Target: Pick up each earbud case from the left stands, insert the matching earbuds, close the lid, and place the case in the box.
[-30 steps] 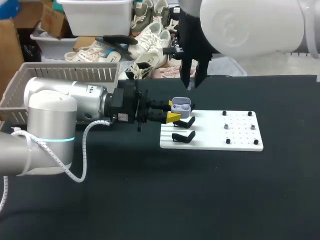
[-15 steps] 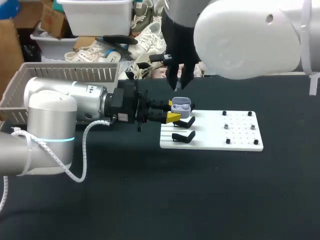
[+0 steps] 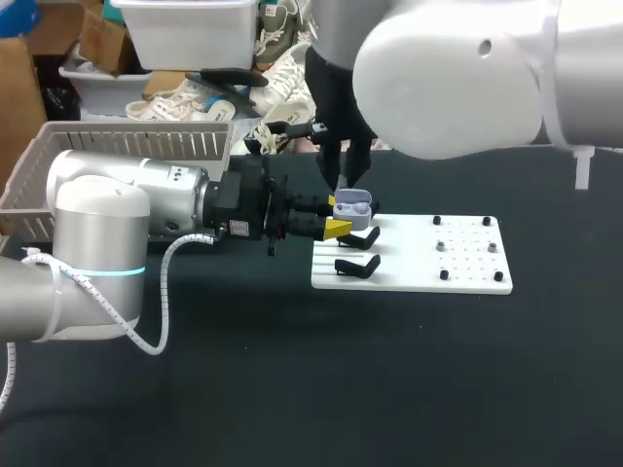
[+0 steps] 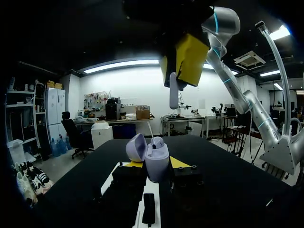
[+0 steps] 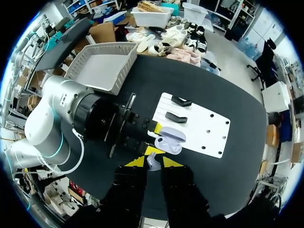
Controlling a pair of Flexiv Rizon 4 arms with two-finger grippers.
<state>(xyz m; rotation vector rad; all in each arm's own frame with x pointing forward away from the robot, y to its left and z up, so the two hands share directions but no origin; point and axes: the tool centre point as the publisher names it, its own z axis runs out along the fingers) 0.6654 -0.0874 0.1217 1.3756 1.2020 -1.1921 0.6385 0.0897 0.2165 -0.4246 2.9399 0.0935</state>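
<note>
Your right pincer [image 5: 153, 160] has its yellow tips drawn close together on a small pale earbud [image 4: 174, 95], whose stem hangs down just above the open case [image 4: 156, 159]. Your left pincer [image 4: 153, 167] is clamped on that case from both sides. It holds the case upright over the end of the white board [image 3: 458, 255] where the two black stands [image 3: 358, 238] sit.

The step in hand looks like seating the earbud. Come straight down with no sideways drift, and line the stem up with its socket before you touch. The lid [image 4: 136, 147] stands tilted back beside the case body, so bring the fingers in from the side away from it. Hold the left arm steady and let go only once the bud sits flush. A moulded socket will likely accept the bud in one orientation only.

Both pieces look like smooth, glossy plastic. The case is a lavender pebble with rounded corners, and the bud is rounded and slick, so a light, centred squeeze should suit it better than force. The board is flat and rigid, dotted with small dark pegs. The table [image 3: 292, 389] is matte black. A grey slatted basket [image 3: 107, 156] behind your left arm is probably the box.
</note>
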